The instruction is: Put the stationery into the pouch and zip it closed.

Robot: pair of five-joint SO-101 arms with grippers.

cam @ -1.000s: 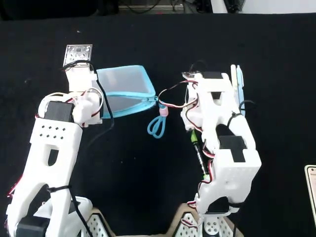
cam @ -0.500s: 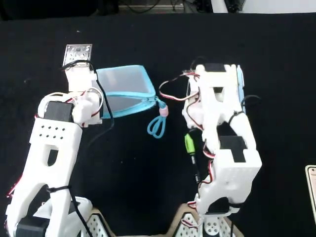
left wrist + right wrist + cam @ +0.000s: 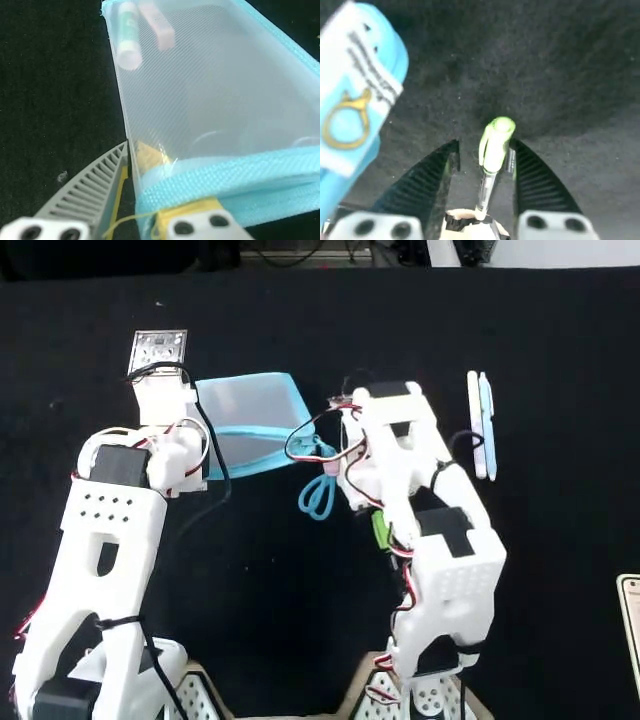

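At upper left of the high view the left gripper (image 3: 131,150) is pinching the corner of the pouch (image 3: 255,425), which is lying flat and holding a glue stick (image 3: 127,35) and an eraser (image 3: 159,27). At centre the right gripper (image 3: 484,145) is open around a green-capped pen (image 3: 495,135), near the pouch's blue loop (image 3: 318,495). Two pens (image 3: 482,425) are lying at upper right

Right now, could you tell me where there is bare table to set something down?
The far strip of table beyond the pouch and the two pens is bare; so is the stretch right of them. Crowded: around the blue loop, where the right gripper is open around the green pen.
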